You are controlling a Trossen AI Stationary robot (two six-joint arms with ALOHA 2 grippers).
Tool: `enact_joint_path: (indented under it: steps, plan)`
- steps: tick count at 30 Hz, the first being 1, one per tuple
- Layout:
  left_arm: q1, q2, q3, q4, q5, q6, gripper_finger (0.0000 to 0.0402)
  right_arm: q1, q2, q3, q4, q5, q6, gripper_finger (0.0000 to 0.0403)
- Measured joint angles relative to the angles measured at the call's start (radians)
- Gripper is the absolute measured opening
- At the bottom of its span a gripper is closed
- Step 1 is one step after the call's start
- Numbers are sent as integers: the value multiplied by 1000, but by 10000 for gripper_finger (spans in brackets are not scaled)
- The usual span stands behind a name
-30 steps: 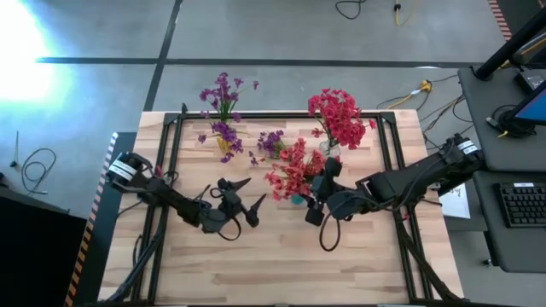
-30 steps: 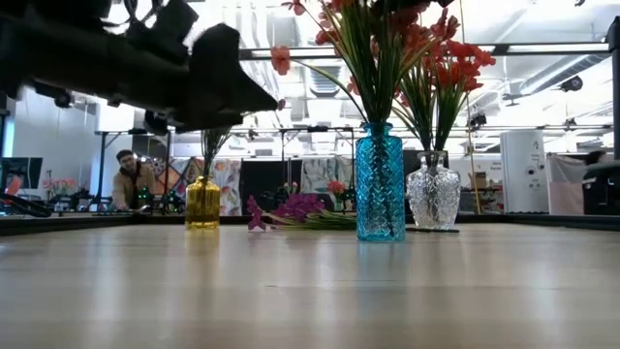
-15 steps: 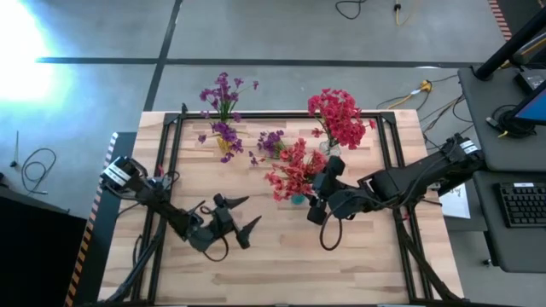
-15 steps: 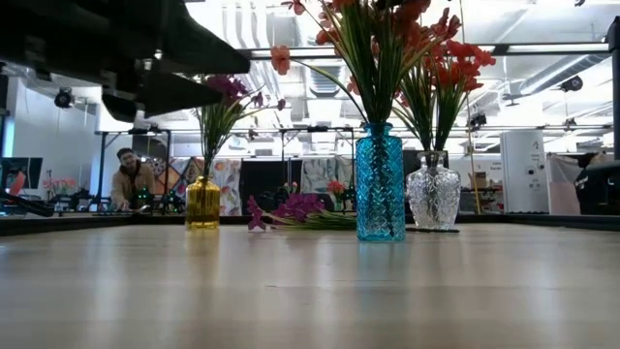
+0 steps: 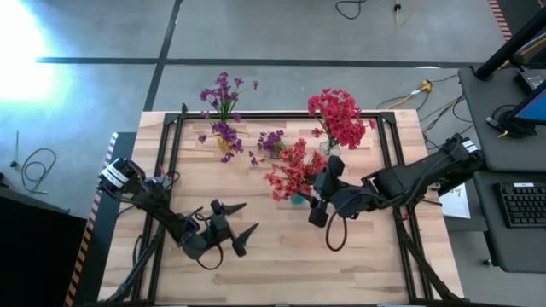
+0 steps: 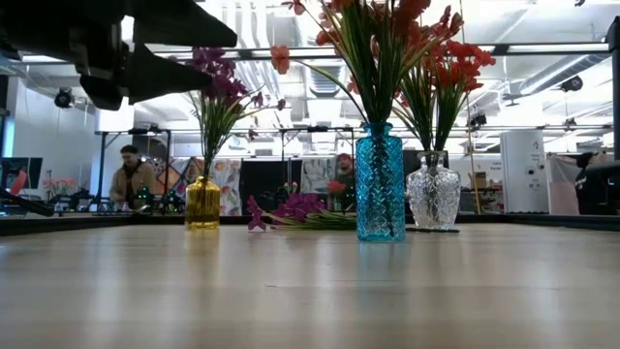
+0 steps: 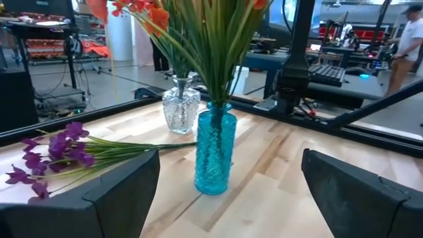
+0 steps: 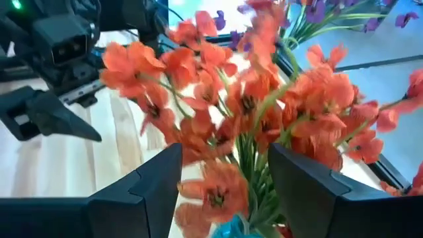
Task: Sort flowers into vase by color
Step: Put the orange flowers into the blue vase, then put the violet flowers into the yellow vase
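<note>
Red flowers [image 5: 292,170] stand in a blue vase [image 6: 380,181] mid-table. More red flowers [image 5: 339,115] fill a clear vase [image 6: 433,191] behind it. Purple flowers [image 5: 222,92] stand in a yellow vase [image 6: 202,202] at the far left. One purple sprig [image 5: 271,143] lies flat on the table between the vases. My right gripper [image 8: 225,152] hovers open just right of the blue vase, a finger on either side of the red blossoms. My left gripper [image 5: 237,220] hangs open over the near left part of the table, pointing level at the blue vase [image 7: 215,152].
A black metal frame [image 5: 171,128] runs around the wooden tabletop. Bare wood [image 5: 281,264] lies between the vases and the near edge. People [image 6: 131,179] sit in the room beyond the far edge.
My left gripper has swung toward the table's near edge and a little left, away from the vases, staying open. In the low view it no longer covers the yellow vase and its purple flowers.
</note>
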Motion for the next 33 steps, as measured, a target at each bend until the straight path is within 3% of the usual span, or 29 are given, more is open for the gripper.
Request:
enact_joint_path:
  steps: [15,20,27,33]
  plan:
    - [-17,0,4,-4,11,0,355,12,0,197,-59,-11,3,217]
    - [-21,0,4,-16,52,0,355,40,-3,345,-151,-150,65,217]
    - [-44,0,4,-36,53,0,355,92,-3,479,-474,-442,398,215]
    - [-80,0,4,-36,53,0,355,186,-2,393,-902,-387,892,214]
